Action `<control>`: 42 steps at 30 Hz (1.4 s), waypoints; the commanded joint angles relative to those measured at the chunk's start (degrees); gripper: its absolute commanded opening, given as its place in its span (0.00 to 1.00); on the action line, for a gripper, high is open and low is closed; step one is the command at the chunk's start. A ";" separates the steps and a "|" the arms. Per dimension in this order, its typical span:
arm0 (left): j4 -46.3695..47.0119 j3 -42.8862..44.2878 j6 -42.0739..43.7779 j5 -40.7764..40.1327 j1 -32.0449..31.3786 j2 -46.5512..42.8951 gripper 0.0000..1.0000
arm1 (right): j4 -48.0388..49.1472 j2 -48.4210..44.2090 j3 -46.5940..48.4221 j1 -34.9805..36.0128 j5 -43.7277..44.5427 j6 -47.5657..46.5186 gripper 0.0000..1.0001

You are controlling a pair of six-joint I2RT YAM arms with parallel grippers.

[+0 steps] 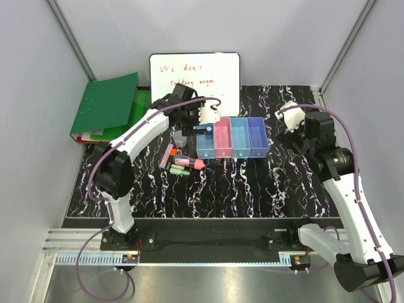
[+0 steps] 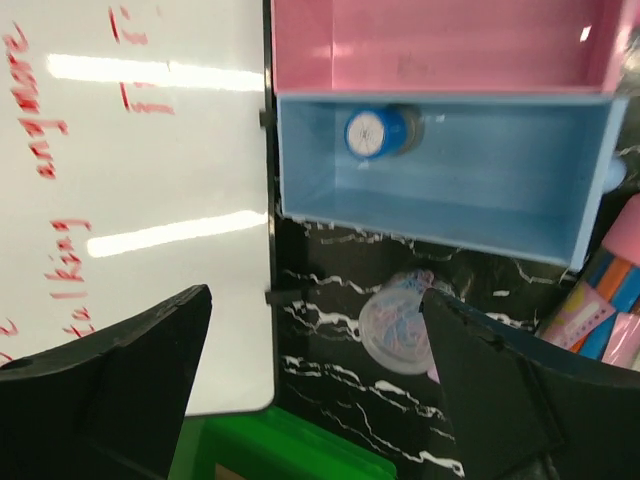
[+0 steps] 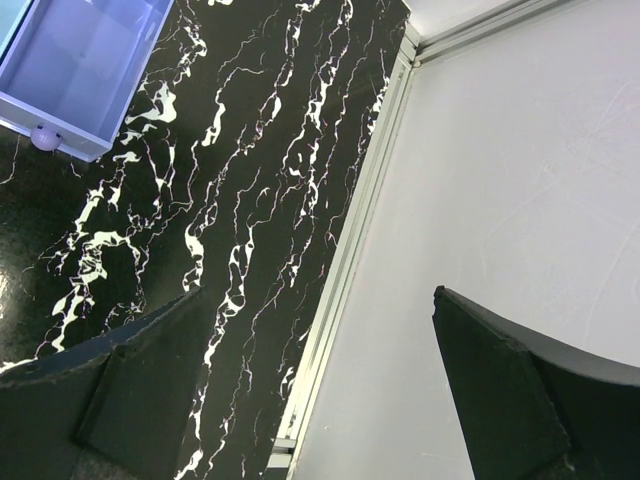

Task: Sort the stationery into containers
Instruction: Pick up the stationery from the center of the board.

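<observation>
Four joined translucent bins [image 1: 223,151] in row on worktop: light blue, pink, light blue, purple-blue, open tops up. Blue-capped bottle [image 2: 375,132] inside leftmost light blue bin [image 2: 450,215]. Clear round piece [image 2: 395,335] flat on worktop just beside that bin. Pink, orange, pale green marker sticks [image 1: 181,163] clustered loose near its left front corner.

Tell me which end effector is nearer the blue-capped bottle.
Left. The left end effector hangs over the bottle in the light blue bin; the right end effector is beyond the purple bin.
</observation>
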 commanded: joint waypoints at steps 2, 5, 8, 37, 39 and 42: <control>-0.67 -1.33 -3.90 -3.85 4.60 2.55 0.97 | 0.92 -0.86 1.08 -0.36 -1.35 0.81 0.99; -0.67 0.60 -6.19 -4.47 5.04 6.93 0.99 | 0.92 -0.51 1.43 -0.36 -1.09 0.55 1.00; -0.85 3.50 -8.03 -5.69 5.39 10.88 0.99 | 0.74 -0.33 1.87 -0.27 -0.74 0.46 0.99; -7.88 3.60 -5.75 -5.08 7.23 12.40 0.98 | 0.74 0.54 2.13 -0.44 -0.47 0.02 0.99; -8.06 3.60 -5.84 -4.91 7.58 12.40 0.98 | 0.66 0.63 2.31 -0.44 -0.47 -0.07 0.99; -8.32 3.60 -5.66 -4.73 8.11 12.40 0.97 | 0.83 0.90 2.75 -0.44 -0.56 -0.07 0.99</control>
